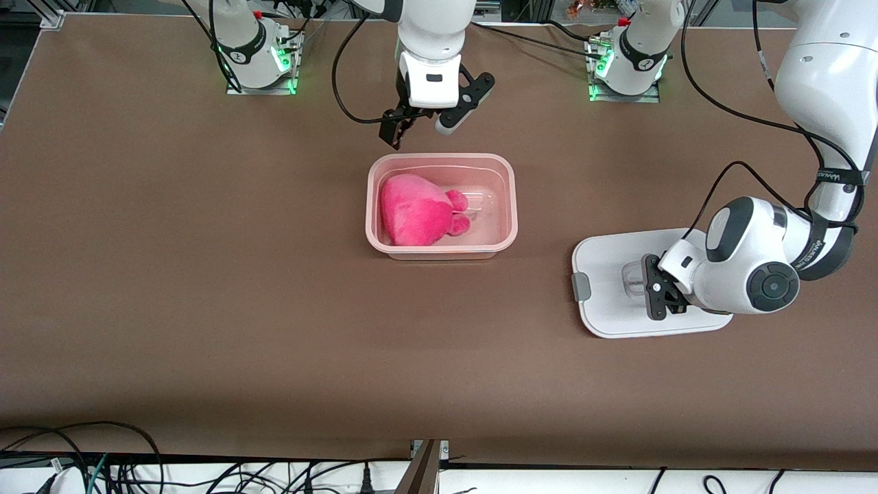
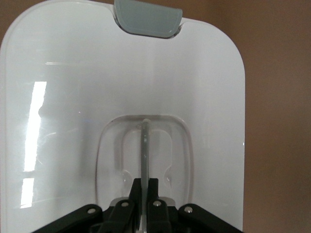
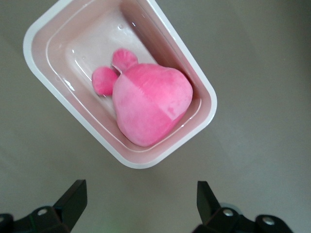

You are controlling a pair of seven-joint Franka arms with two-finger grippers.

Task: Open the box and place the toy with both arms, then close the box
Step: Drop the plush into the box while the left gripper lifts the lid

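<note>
The translucent pinkish box (image 1: 509, 206) stands open in the middle of the table, with the pink toy (image 1: 415, 209) lying inside it. The white lid (image 1: 603, 267) is held up over the table toward the left arm's end, nearer the front camera than the box. My left gripper (image 1: 648, 287) is shut on the lid's clear centre handle (image 2: 144, 145); its fingers (image 2: 136, 182) pinch the thin handle bar. My right gripper (image 1: 422, 127) is open and empty, over the table between the box and the arm bases. The right wrist view shows the box (image 3: 204, 92) and the toy (image 3: 150, 104).
The lid's grey clip (image 1: 582, 286) faces the box; it also shows in the left wrist view (image 2: 148, 19). The arm bases (image 1: 260, 55) stand along the table's edge farthest from the front camera. Cables hang at the table edge nearest the camera.
</note>
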